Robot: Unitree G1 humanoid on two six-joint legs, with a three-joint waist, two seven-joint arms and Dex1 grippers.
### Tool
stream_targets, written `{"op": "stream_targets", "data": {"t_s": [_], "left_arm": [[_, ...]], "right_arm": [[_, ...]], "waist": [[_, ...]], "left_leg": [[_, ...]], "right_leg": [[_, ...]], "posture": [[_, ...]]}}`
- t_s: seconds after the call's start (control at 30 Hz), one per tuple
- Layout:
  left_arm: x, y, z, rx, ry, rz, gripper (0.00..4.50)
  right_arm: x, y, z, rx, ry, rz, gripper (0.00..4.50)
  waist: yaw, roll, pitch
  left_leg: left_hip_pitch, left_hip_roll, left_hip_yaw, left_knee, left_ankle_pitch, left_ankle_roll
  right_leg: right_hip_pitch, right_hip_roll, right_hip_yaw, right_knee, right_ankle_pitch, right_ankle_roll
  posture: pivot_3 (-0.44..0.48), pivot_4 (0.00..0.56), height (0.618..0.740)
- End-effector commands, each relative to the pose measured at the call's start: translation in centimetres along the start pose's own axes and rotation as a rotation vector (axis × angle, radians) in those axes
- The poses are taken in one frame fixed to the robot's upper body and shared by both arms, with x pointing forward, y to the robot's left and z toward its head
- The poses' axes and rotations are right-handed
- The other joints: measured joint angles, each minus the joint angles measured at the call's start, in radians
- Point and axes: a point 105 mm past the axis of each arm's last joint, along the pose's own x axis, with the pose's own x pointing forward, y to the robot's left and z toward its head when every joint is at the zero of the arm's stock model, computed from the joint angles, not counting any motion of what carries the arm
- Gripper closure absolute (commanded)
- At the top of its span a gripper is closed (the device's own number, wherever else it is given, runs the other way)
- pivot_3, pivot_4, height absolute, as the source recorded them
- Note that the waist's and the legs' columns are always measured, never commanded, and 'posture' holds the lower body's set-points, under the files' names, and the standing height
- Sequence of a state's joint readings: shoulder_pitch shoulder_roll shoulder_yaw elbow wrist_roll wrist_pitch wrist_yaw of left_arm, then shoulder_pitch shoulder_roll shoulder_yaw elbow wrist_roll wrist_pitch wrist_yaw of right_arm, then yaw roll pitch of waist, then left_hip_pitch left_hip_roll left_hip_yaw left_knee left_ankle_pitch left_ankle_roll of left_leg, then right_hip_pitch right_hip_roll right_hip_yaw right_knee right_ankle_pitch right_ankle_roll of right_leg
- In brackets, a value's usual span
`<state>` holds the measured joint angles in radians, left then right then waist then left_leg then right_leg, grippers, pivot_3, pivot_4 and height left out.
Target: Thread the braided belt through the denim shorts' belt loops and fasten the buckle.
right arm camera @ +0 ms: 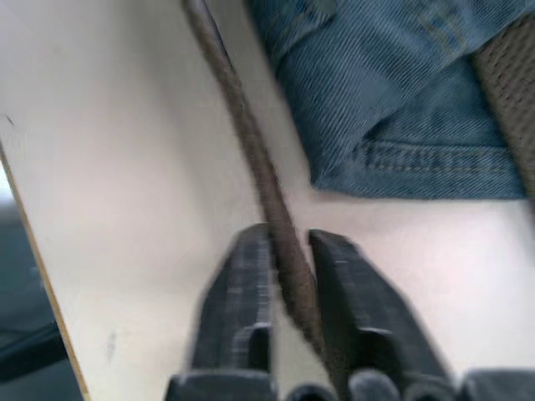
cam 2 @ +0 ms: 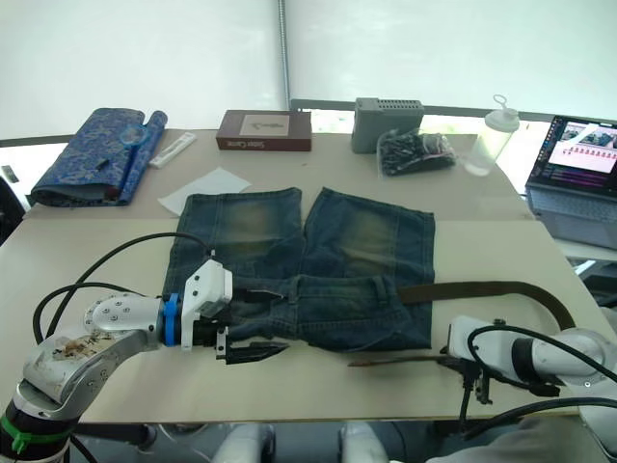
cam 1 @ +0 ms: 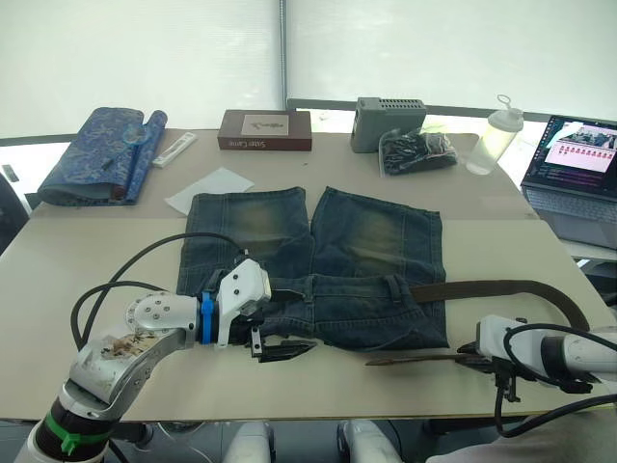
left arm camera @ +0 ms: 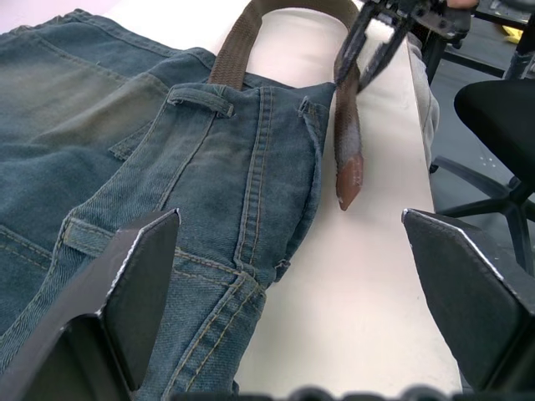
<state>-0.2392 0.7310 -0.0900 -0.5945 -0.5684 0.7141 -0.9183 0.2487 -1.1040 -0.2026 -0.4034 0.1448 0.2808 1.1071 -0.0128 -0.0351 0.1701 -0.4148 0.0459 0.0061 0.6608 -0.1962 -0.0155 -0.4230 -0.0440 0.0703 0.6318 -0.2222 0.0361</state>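
Note:
The denim shorts (cam 1: 318, 256) lie flat mid-table, waistband toward me. The braided belt (cam 1: 501, 287) leaves the waistband's right end, curves round on the table and runs back along the front edge to its pointed tip (left arm camera: 349, 177). My right gripper (right arm camera: 288, 271) is closing on this returning stretch, right of the shorts. My left gripper (cam 1: 280, 347) is open at the waistband's left end, its fingers (left arm camera: 138, 284) wide apart over the denim. One of the belt loops (left arm camera: 201, 100) lies flat on the waistband. The buckle is hidden.
Along the back stand a blue patterned fabric roll (cam 1: 96, 154), a brown box (cam 1: 265, 129), a grey box (cam 1: 388, 122), a black bag (cam 1: 416, 151) and a clear bottle (cam 1: 494, 140). A laptop (cam 1: 578, 164) sits at the right. The table's front edge is close to both grippers.

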Motion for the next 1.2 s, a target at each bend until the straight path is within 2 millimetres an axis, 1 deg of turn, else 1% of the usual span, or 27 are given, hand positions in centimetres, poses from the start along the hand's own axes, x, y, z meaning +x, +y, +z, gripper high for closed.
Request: {"op": "stream_targets", "data": {"t_s": [0.03, 0.13, 0.27, 0.33, 0.43, 0.63, 0.83, 0.9, 0.93, 1.07, 1.1, 1.13, 1.17, 1.2], "left_arm": [[0.1, -0.1, 1.0, 0.045, -0.034, -0.018, 0.00], [0.3, -0.1, 1.1, 0.035, -0.051, -0.029, 0.00], [0.5, 0.1, 1.5, -0.016, -0.097, -0.033, 0.00], [0.7, 0.1, 1.7, -0.052, -0.125, -0.041, 0.00], [0.9, 0.1, 2.2, -0.102, -0.163, -0.061, 0.00], [1.5, 0.6, 3.0, -0.209, -0.231, -0.077, 0.00], [1.9, 0.8, 4.4, -0.264, -0.305, -0.090, 0.00], [1.9, 0.5, 4.5, -0.255, -0.304, -0.104, 0.53], [2.0, 0.4, 4.6, -0.251, -0.303, -0.111, 0.87], [2.3, -0.2, 4.4, -0.227, -0.274, -0.146, 2.86], [2.3, -0.2, 4.3, -0.225, -0.269, -0.149, 3.24], [2.5, -0.2, 4.1, -0.226, -0.263, -0.148, 3.86], [2.6, -0.1, 4.0, -0.224, -0.257, -0.146, 4.38], [2.7, -0.1, 3.9, -0.220, -0.253, -0.144, 4.45]], "right_arm": [[-1.5, -0.2, 0.5, -0.003, 0.010, 0.019, 4.43], [-2.6, -0.3, 1.5, 0.097, -0.061, 0.042, 4.43], [-3.6, 0.0, 5.2, 0.259, -0.250, 0.154, 4.43], [-3.5, 0.0, 6.7, 0.286, -0.310, 0.212, 4.43], [-3.0, -0.3, 8.0, 0.310, -0.361, 0.265, 4.43], [-2.1, -1.1, 10.0, 0.277, -0.410, 0.345, 4.43], [-1.6, -0.8, 10.5, 0.231, -0.387, 0.402, 4.43], [-1.5, -0.8, 10.7, 0.226, -0.385, 0.406, 4.50], [-1.5, -0.8, 10.8, 0.225, -0.382, 0.412, 4.50], [-1.6, -0.6, 11.2, 0.224, -0.382, 0.426, 4.50], [-1.6, -0.6, 11.3, 0.225, -0.383, 0.427, 4.50], [-1.6, -0.6, 11.4, 0.227, -0.384, 0.426, 4.50], [-1.6, -0.7, 11.4, 0.230, -0.383, 0.424, 4.50], [-1.6, -0.7, 11.4, 0.228, -0.384, 0.417, 4.50]], "waist": [[0.001, 0.000, 0.000], [0.001, 0.000, 0.000], [-0.004, 0.000, 0.000], [-0.006, 0.000, 0.000], [-0.002, 0.000, 0.000], [0.001, 0.000, 0.000], [0.000, 0.000, 0.000], [-0.001, 0.000, 0.000], [-0.002, 0.000, 0.000], [-0.001, 0.000, 0.000], [-0.001, 0.000, 0.000], [-0.001, 0.000, 0.000], [-0.001, 0.000, 0.000], [0.000, 0.000, 0.000]], "left_leg": [[0.000, 0.000, 0.000, 0.000, 0.000, 0.000], [0.000, 0.000, 0.000, 0.000, 0.000, 0.000], [0.000, 0.000, 0.000, 0.000, 0.000, 0.000], [0.000, 0.001, 0.000, 0.000, 0.000, 0.000], [0.000, 0.001, -0.001, 0.000, 0.000, 0.000], [0.000, 0.000, 0.000, 0.000, 0.000, 0.000], [-0.001, 0.000, -0.001, 0.000, 0.000, 0.000], [-0.001, 0.000, -0.001, 0.000, 0.000, 0.000], [-0.001, 0.000, -0.001, 0.000, 0.000, 0.000], [0.000, 0.000, -0.001, 0.000, 0.000, 0.000], [0.000, 0.000, -0.001, 0.000, 0.000, 0.000], [0.000, 0.000, -0.001, 0.000, 0.000, 0.000], [-0.001, 0.000, -0.001, 0.000, 0.000, 0.000], [-0.001, 0.000, -0.001, 0.000, 0.000, 0.000]], "right_leg": [[0.000, 0.000, 0.000, 0.000, 0.000, 0.000], [0.000, 0.000, 0.000, 0.000, 0.000, 0.000], [0.000, 0.000, 0.000, 0.000, 0.000, 0.000], [0.000, 0.001, 0.000, 0.001, 0.000, 0.000], [0.001, 0.001, 0.000, 0.000, 0.000, 0.000], [0.000, 0.000, 0.000, 0.000, 0.001, 0.001], [0.000, 0.001, 0.000, 0.000, 0.002, 0.004], [0.000, 0.001, 0.000, 0.000, 0.003, 0.004], [0.000, 0.001, 0.000, 0.000, 0.003, 0.004], [0.000, 0.001, 0.000, 0.001, 0.002, 0.004], [0.000, 0.001, 0.000, 0.001, 0.002, 0.004], [0.000, 0.001, 0.000, 0.000, 0.002, 0.004], [0.000, 0.001, 0.000, 0.000, 0.002, 0.004], [0.000, 0.001, 0.000, 0.000, 0.002, 0.004]], "posture": [[0.000, 0.150, 0.718], [0.000, 0.150, 0.718], [0.000, 0.150, 0.718], [0.000, 0.150, 0.718], [0.000, 0.150, 0.718], [0.000, 0.150, 0.718], [0.000, 0.150, 0.718], [0.000, 0.150, 0.718], [0.000, 0.150, 0.718], [0.000, 0.150, 0.718], [0.000, 0.150, 0.718], [0.000, 0.150, 0.718], [0.000, 0.150, 0.718], [0.000, 0.150, 0.718]]}}
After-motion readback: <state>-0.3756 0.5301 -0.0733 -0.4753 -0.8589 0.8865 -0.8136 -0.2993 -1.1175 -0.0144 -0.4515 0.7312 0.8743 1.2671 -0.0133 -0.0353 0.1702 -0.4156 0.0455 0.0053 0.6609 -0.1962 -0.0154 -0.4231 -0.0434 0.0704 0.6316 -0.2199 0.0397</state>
